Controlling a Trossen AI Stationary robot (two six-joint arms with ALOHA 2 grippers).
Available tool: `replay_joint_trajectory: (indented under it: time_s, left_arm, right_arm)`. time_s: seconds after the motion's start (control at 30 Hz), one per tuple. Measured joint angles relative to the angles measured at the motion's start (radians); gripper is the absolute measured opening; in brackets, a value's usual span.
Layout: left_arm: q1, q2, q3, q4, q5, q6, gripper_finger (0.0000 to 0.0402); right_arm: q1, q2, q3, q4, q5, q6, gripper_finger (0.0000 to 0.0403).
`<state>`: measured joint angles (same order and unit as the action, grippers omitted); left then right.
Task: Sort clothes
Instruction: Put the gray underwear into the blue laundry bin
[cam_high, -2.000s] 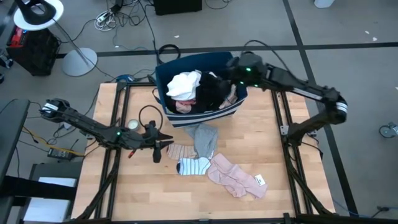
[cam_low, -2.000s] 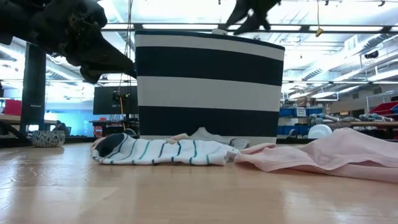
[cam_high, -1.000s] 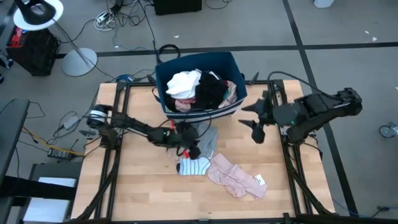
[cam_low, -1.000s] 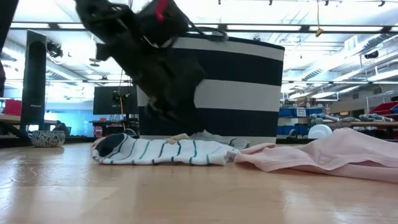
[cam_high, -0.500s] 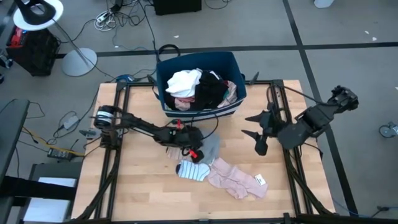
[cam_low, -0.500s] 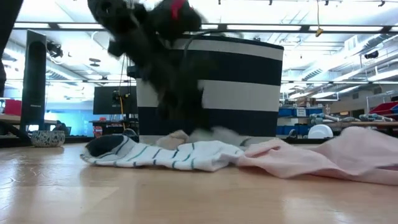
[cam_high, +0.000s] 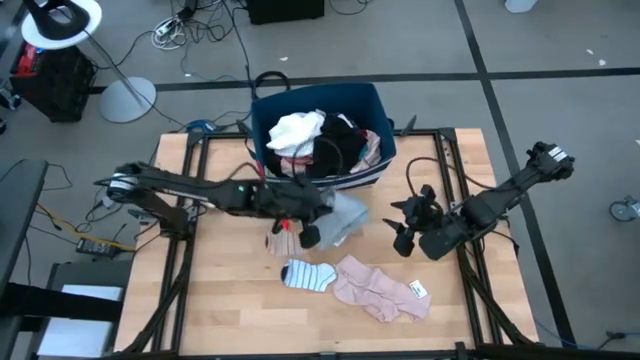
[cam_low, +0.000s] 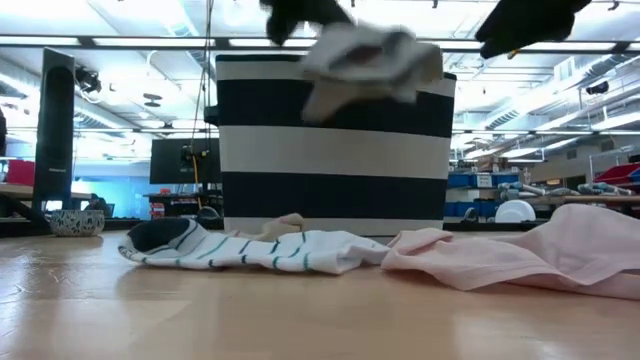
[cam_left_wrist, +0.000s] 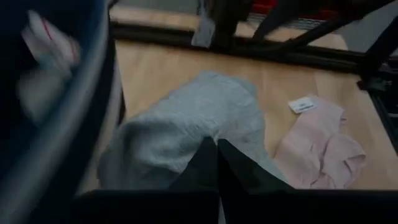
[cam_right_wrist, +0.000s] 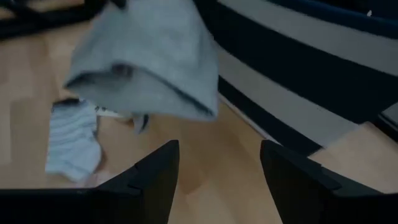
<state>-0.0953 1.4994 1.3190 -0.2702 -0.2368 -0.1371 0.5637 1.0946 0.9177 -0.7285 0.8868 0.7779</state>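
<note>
A lab: floor cables (cam_high: 200, 20), shelving (cam_low: 485, 190), monitor (cam_low: 180, 160).

Grey garment (cam_high: 342, 217) now lifted off table (cam_high: 230, 300).

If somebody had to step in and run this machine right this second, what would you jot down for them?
Left gripper: shut on the grey garment, held up off the table in front of the striped bin.
Right gripper: open, empty, above the table's right side, facing the bin.
On the table: striped sock, pink garment with a tag beside it, and a small pale piece near the left arm.
In the bin: white, black and pinkish clothes piled together.
Done: grey garment picked up.
Left: place it, then sort the three pieces on the table.
</note>
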Motion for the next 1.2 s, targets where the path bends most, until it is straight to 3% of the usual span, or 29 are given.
replay_joint_trajectory:
  time_s: [0.27, 0.5, 0.7, 0.97, 1.2]
  left_arm:
    - [0.119, -0.010, 0.288, -0.149, -0.058, 0.183, 0.0000]
    - [0.292, -0.010, 0.349, -0.269, -0.061, 0.203, 0.0001]
    - [0.395, 0.000, 0.211, -0.299, -0.043, 0.161, 0.0012]
    - [0.505, 0.000, -0.099, -0.011, 0.090, -0.016, 0.0015]
    - [0.542, -0.001, -0.244, 0.067, 0.195, -0.100, 0.0037]
  right_arm:
    - [-0.033, 0.000, -0.122, 0.184, -0.024, -0.046, 0.0227]
    - [-0.048, 0.000, -0.175, 0.247, -0.026, -0.048, 0.0227]
    - [-0.057, 0.000, -0.175, 0.280, -0.029, -0.076, 0.0227]
    - [-0.057, 0.000, -0.175, 0.283, -0.036, -0.082, 0.0227]
    - [-0.057, 0.000, -0.175, 0.286, -0.039, -0.091, 0.0227]
